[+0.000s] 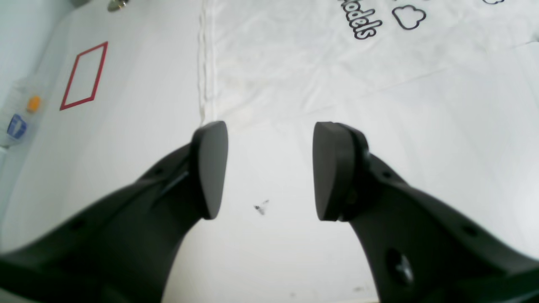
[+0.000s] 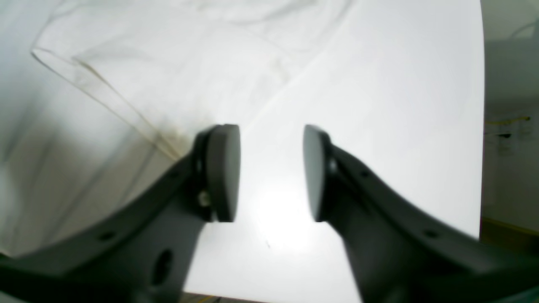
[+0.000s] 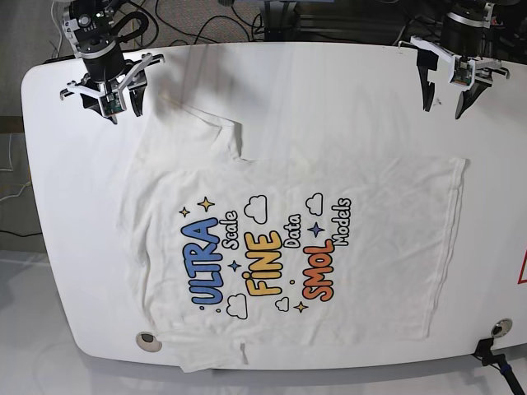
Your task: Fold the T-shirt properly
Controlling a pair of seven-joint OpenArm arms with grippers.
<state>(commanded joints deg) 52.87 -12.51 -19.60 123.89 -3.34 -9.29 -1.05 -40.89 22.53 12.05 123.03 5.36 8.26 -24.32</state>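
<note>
**Lying flat and sideways: shirt spread across the table**

Spreading print-side up over the white table [image 3: 346,82], the T-shirt [image 3: 288,255] lies unfolded and roughly flat. In the base view its long axis runs left to right: the hem [image 3: 449,247] points toward that view's right edge, the shoulders and neck end toward its left. One sleeve [image 3: 193,127] reaches up toward the far left corner; the other sleeve [image 3: 193,350] lies at the near edge. The lettering reads sideways, climbing nearly straight up from bottom to top.

The right gripper [image 3: 109,109] hovers at the far left corner in the base view, close beside the upper sleeve, its jaws parted and holding nothing. From the right wrist view the right gripper [image 2: 271,172] shows bare tabletop between its pads, the sleeve's hemmed edge [image 2: 105,90] just to one side.

The left gripper [image 3: 445,100] hangs at the far right, apart from the hem, its jaws also spread and empty. In the left wrist view, the left gripper [image 1: 269,170] frames bare table, with the shirt's stitched hem [image 1: 206,63] beyond the fingertips and a red taped rectangle [image 1: 84,75] off to the side.
</note>
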